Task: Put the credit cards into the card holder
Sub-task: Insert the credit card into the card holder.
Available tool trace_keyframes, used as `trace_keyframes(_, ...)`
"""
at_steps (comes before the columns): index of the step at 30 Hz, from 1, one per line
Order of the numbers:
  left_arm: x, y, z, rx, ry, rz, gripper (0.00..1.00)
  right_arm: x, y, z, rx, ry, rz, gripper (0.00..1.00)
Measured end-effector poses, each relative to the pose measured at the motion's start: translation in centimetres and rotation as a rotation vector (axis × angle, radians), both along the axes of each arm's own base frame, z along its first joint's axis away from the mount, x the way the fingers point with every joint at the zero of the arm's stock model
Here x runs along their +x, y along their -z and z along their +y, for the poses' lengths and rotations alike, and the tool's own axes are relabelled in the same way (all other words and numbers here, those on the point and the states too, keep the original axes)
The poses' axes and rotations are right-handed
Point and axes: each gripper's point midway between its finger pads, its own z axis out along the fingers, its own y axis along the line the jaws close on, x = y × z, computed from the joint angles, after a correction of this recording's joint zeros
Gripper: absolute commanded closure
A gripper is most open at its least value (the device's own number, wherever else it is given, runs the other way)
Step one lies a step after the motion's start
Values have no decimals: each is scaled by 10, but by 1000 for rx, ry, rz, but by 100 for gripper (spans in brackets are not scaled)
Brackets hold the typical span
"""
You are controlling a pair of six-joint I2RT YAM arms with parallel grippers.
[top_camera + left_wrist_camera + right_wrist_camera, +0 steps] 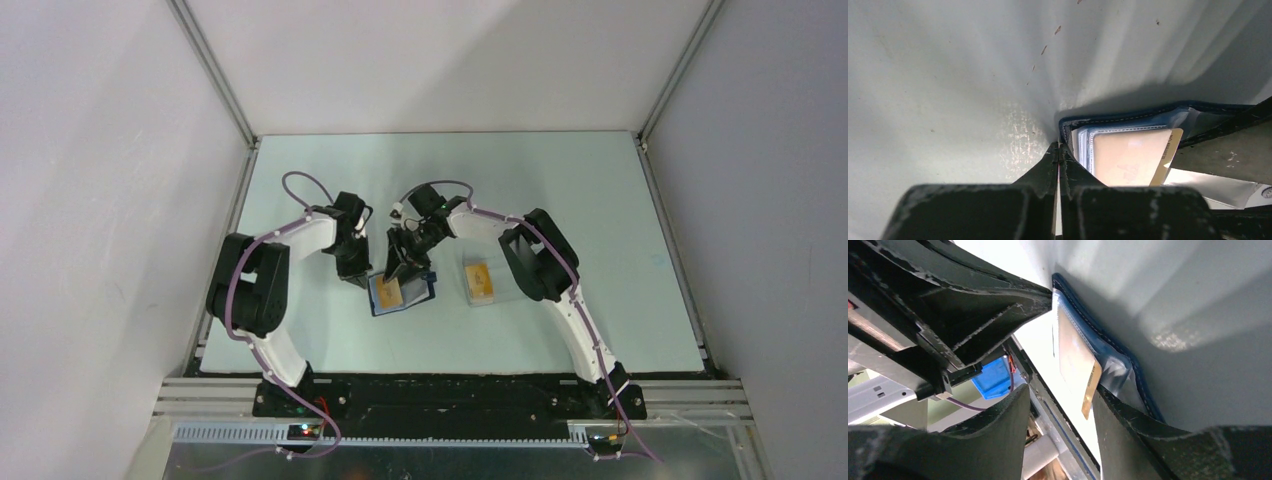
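Left gripper (1058, 146) tips were pressed together, with the card holder (1128, 118) corner just right of them. Right gripper (1060, 390) stood spread. One orange credit card (1075, 357) lay between its fingers, partly inside the open holder.

A pale grey-green table (600, 200) fills the floor of a box-like enclosure. Plain white walls close it in at the left (90, 200), back (440, 60) and right (780, 200), meeting at slanted aluminium corner posts (215, 70). Along the near edge runs a black base plate (450, 395), with a ribbed metal rail (440, 435) just in front of it. The light is soft and even from above. Up close, the tabletop shows a few small brown specks (1044, 50) and a mottled bright sheen (1018, 130).
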Motion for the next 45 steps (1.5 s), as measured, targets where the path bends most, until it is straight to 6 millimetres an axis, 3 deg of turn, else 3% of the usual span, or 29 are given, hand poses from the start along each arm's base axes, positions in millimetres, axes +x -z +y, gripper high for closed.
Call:
trace_keyframes(7,-2,-1,8,-45,-45,2,85,3,-2,4,19,4,-10,48)
trace_keyframes(11,-7,-5,16,-93,-93,12,85,3,-3,4,19,4,-12,48)
trace_keyframes(16,-5,-13,10,-143,-93,-2,85,4,-4,4,9,5,-19,46)
trace_keyframes(26,-18,-4,9,-155,-100,35,87,2,-3,3,-45,1,-42,39)
trace_keyframes(31,-13,-2,7,-163,-105,24,88,-4,0,0,-83,-6,-39,39)
trace_keyframes(45,-13,0,3,-175,-125,36,93,-6,0,5,-117,-27,-38,60)
